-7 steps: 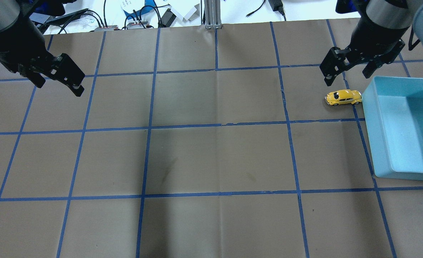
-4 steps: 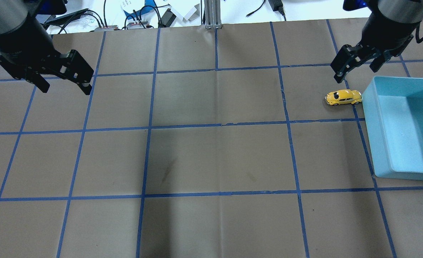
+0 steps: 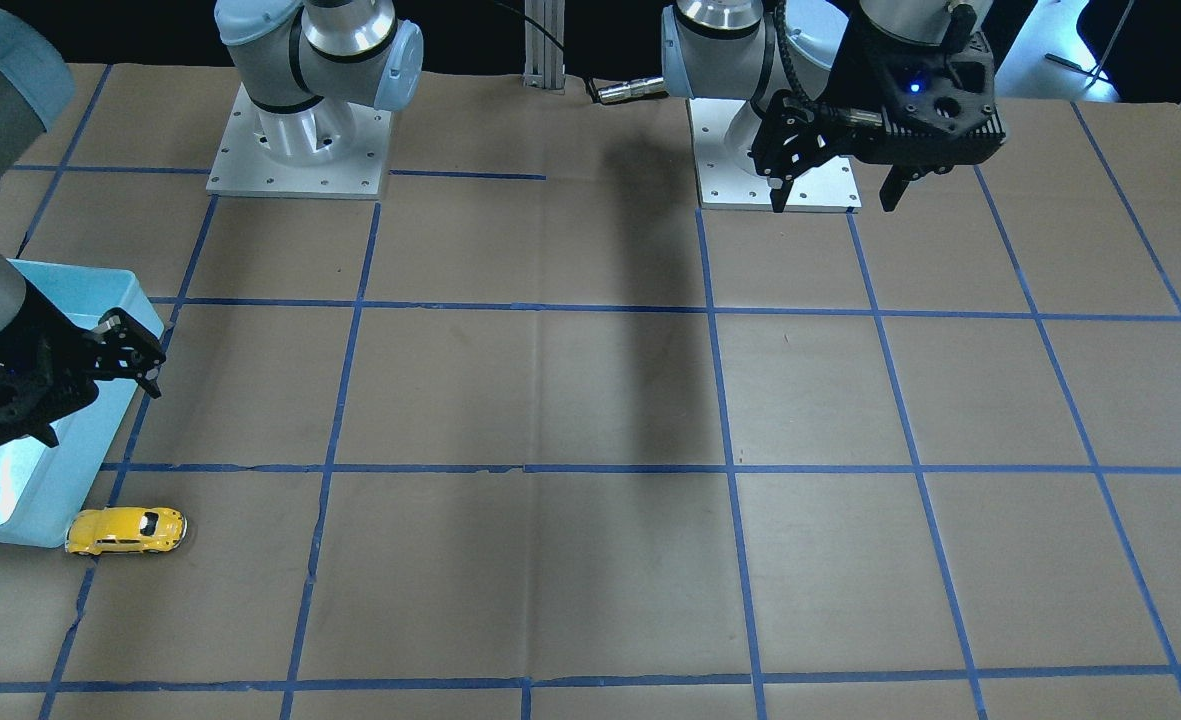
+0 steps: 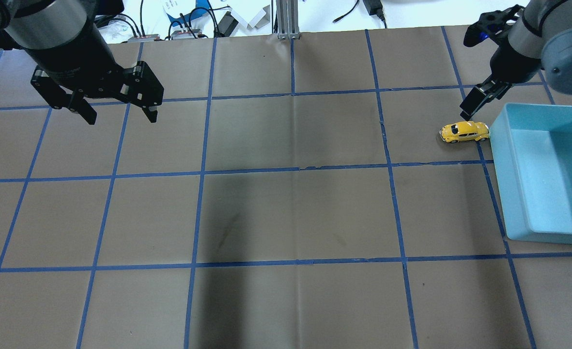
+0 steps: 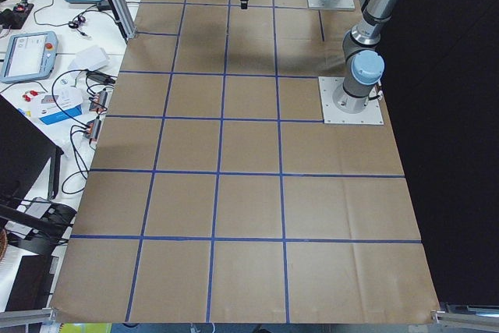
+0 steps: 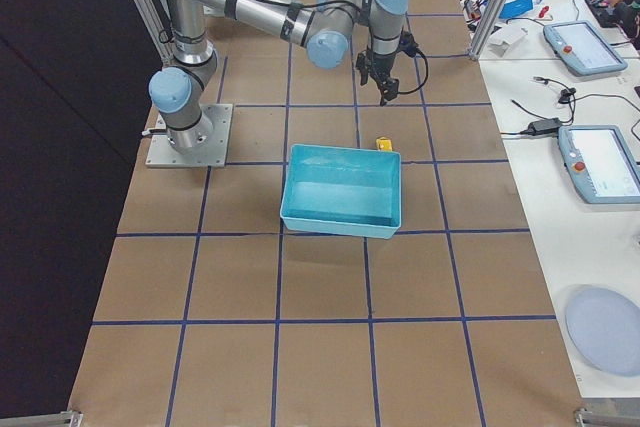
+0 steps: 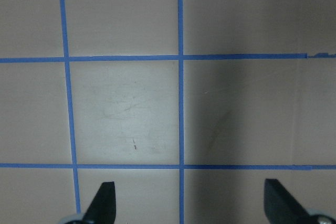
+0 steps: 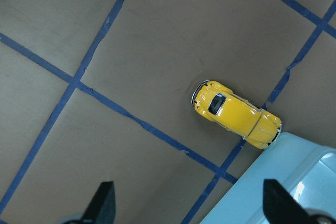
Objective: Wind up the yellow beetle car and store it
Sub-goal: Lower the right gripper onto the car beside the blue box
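1. Yellow beetle car (image 4: 464,132) stands on its wheels on brown paper (image 4: 290,218), one end against the blue bin's (image 4: 500,160) outer wall.
2. Right gripper (image 8: 189,205): overhead we see one finger only; wrist cam shows both spread wide, empty, car below.
3. Left gripper (image 4: 121,118): spread open, empty, well apart from car; its wrist cam gives us only paper & blue tape (image 7: 180,103).

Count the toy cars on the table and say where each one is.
1. The yellow beetle car stands on the table, just outside the corner of the light blue bin; none seems hidden.
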`<state>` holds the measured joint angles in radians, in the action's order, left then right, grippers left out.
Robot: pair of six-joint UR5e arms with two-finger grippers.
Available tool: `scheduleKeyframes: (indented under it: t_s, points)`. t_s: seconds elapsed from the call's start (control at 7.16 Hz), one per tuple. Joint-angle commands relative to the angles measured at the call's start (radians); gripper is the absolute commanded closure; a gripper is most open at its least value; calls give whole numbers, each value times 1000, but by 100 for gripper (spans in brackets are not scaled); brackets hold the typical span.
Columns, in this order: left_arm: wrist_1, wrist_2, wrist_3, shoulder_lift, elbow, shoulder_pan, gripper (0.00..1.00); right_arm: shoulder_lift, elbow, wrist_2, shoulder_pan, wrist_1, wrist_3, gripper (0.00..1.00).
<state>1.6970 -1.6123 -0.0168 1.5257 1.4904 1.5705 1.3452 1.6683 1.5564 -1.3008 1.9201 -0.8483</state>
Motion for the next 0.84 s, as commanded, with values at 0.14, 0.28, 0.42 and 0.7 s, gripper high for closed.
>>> scheduleKeyframes:
  t_s: [0.14, 0.28, 0.42, 0.7]
  points:
    - [7, 5, 15, -5, -2, -21, 0, -104, 28, 30, 21, 200, -353, 0]
    - [13, 2, 15, 1, 1, -23, 0, -118, 30, 30, 34, 201, -485, 0]
    - [12, 2, 15, 7, -2, -21, 0, -142, 16, 33, 35, 211, -708, 0]
    - [20, 2, 20, -1, -4, -29, 0, -211, -25, 50, 34, 243, -919, 0]
